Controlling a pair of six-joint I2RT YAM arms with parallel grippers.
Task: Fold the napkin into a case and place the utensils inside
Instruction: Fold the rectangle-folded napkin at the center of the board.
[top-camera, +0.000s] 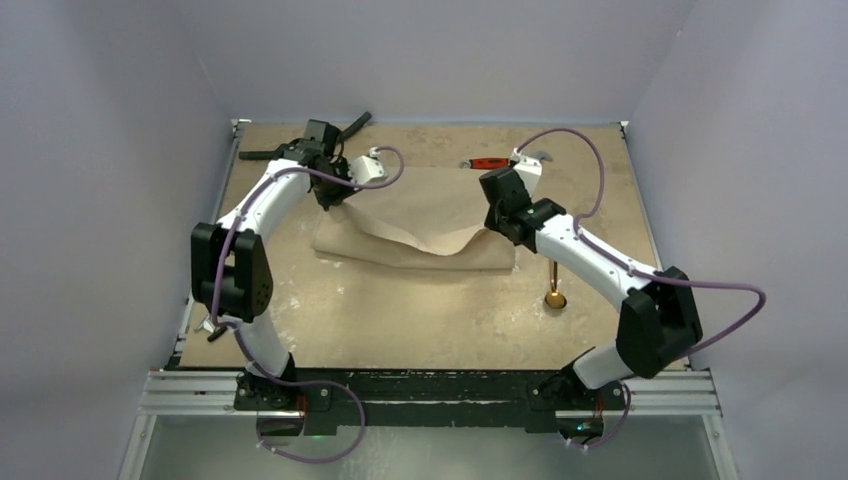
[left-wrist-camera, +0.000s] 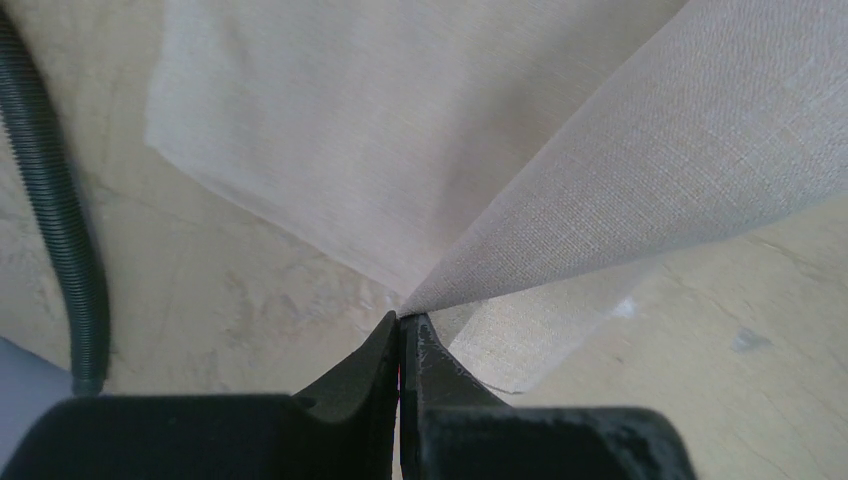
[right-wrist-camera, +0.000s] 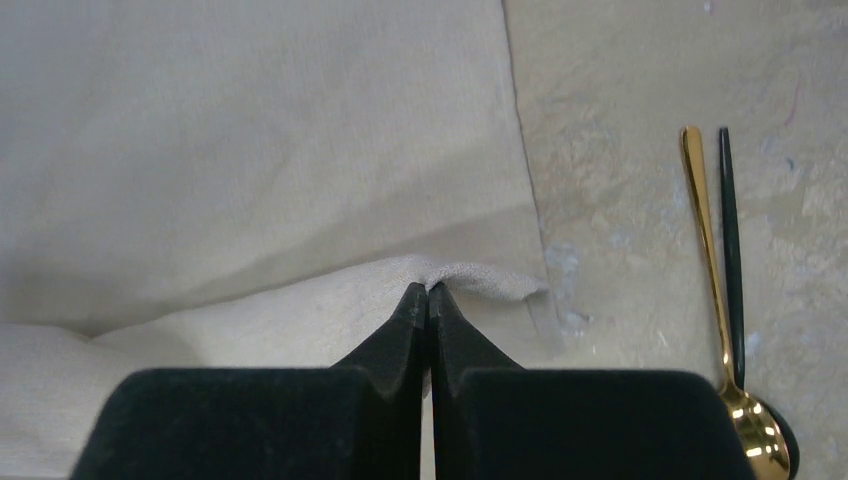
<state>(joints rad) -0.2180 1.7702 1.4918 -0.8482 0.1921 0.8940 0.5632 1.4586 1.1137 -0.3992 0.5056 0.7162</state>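
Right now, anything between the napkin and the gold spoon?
Nothing: bare tabletop between napkin and spoon, clearest in the right wrist view.

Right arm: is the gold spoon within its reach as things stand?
Probably not yet. The right gripper is shut on the napkin, so its jaws are taken. The spoon lies bare on the table beside the napkin, nothing lying on it; once the cloth is released, the way looks free.

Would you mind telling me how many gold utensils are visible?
1: a gold spoon on the table just right of the napkin; others may hide beneath it.
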